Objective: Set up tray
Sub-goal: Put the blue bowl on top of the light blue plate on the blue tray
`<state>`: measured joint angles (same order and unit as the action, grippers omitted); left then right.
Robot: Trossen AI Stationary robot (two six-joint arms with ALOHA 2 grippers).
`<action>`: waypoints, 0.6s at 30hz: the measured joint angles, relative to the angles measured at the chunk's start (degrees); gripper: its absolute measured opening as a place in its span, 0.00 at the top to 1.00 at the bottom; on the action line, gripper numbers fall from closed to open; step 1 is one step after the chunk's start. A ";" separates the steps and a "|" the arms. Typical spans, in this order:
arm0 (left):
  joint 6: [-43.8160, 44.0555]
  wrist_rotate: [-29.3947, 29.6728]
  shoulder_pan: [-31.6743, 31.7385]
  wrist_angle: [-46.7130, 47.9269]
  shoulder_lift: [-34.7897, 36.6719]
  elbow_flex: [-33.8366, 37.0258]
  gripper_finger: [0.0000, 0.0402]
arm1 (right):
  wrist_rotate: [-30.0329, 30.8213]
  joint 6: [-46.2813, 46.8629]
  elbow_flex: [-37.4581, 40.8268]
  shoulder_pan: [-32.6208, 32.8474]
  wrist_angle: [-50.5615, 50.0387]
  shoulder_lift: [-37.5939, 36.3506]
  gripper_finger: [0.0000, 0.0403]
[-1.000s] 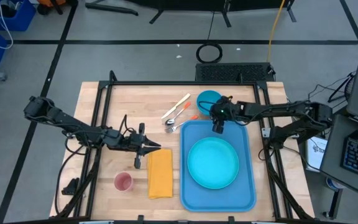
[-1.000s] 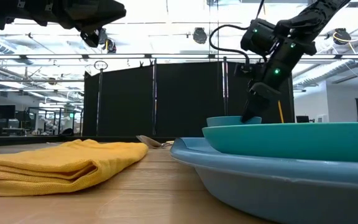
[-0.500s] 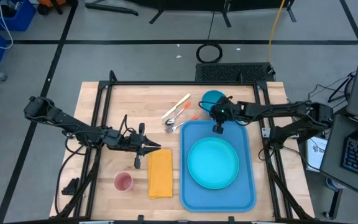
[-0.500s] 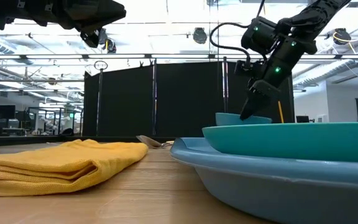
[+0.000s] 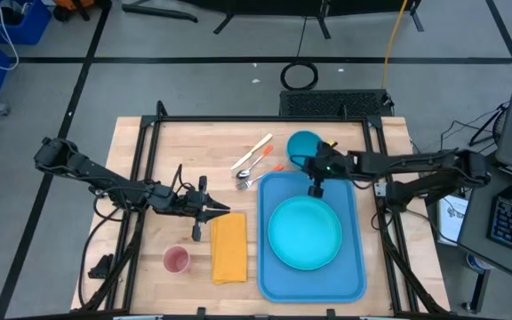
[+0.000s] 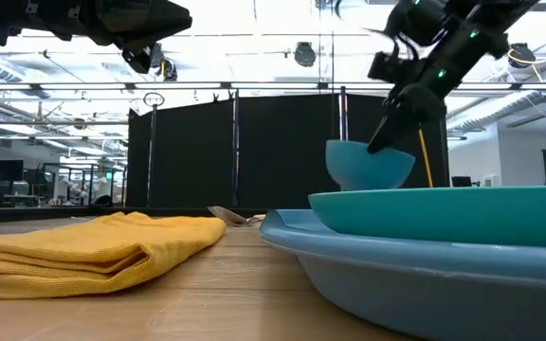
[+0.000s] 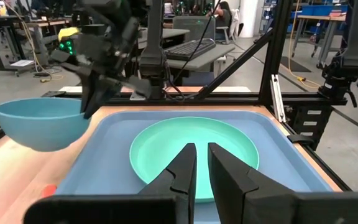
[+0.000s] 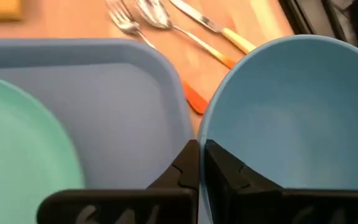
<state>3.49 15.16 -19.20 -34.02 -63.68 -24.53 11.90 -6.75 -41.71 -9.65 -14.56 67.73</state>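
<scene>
The blue tray [image 5: 278, 188] lies on the table's right half with a round turquoise plate [image 5: 304, 233] on it. A blue bowl [image 5: 301, 142] hangs in the air just beyond the tray's far edge, with my right gripper [image 8: 202, 152] shut on its rim. In the low view the bowl [image 6: 368, 166] is well above the plate. My left gripper [image 5: 225, 212] hovers level over the wood just left of the tray. Its fingers [image 7: 185, 165] point at the plate, slightly open, with nothing between them. My right gripper pinches the bowl's rim [image 8: 205, 134] on the side nearest the tray. One finger is inside the bowl and one outside. The fingers [image 6: 385, 140] slant down onto the rim from above, coming from the table's right. The bowl hangs below them, mouth up, lifted clear.
A fork, a spoon and a knife [image 5: 254, 164] lie on the wood by the tray's far left corner. A folded yellow napkin [image 5: 229, 247] lies left of the tray. A pink cup [image 5: 177, 260] stands near the front edge. Black frame posts border the table.
My right gripper has risen and drawn a little toward the table's right edge. The bowl has come up with it, from table height behind the plate to hanging clear above the plate's rim line.
</scene>
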 joint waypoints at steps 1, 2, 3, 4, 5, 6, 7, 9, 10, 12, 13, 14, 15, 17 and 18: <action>0.02 0.00 0.00 0.00 0.00 0.00 0.88 | 0.02 0.59 0.00 1.02 -0.88 -0.83 1.00; 0.00 0.00 0.00 0.00 0.00 0.00 0.88 | 0.08 1.16 0.00 2.20 -1.81 -1.70 1.00; 0.00 0.11 0.00 0.00 0.00 0.00 0.88 | 0.06 1.64 0.01 3.44 -2.44 -2.40 1.00; 0.00 0.35 -0.02 0.00 0.00 0.00 0.88 | 0.02 1.96 0.02 4.80 -2.66 -3.05 1.00; 0.00 0.43 0.00 0.00 0.00 0.00 0.88 | 0.02 2.30 0.02 6.31 -2.65 -3.67 1.00; 0.00 0.47 0.00 0.00 0.00 0.00 0.88 | 0.02 2.72 0.02 7.74 -2.63 -4.21 1.00; 0.00 0.50 0.00 0.00 0.00 0.00 0.88 | 0.01 3.04 0.02 9.16 -2.48 -4.63 1.00; 0.00 0.52 0.00 0.00 0.00 0.00 0.88 | 0.02 4.01 -0.08 12.09 -2.44 -5.04 1.00; 0.00 0.52 0.00 -0.02 0.00 0.00 0.88 | 0.02 4.91 -0.48 13.42 -3.00 -5.08 1.00; -0.02 0.56 0.00 0.00 0.00 0.00 0.88 | 0.04 6.72 -1.93 16.20 -4.86 -4.94 1.00; 0.00 0.83 0.00 0.00 0.00 0.00 0.88 | 0.16 7.48 -2.91 17.59 -5.75 -4.54 1.00; 0.00 1.07 0.00 0.00 0.00 0.00 0.88 | 0.31 7.99 -3.91 19.01 -6.37 -4.00 1.00; -0.01 1.37 0.00 0.01 0.00 0.00 0.88 | 0.33 8.40 -4.98 20.37 -7.17 -3.45 1.00; 0.01 1.47 0.00 0.03 0.00 0.00 0.88 | 0.94 9.55 -7.16 22.94 -9.18 -2.13 1.00; 0.03 1.49 0.00 0.05 0.00 0.00 0.88 | 1.48 10.05 -8.61 24.10 -10.06 -1.24 1.00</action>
<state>3.52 16.64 -19.20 -33.97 -63.68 -24.53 13.38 3.31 -50.32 14.45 -24.62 66.49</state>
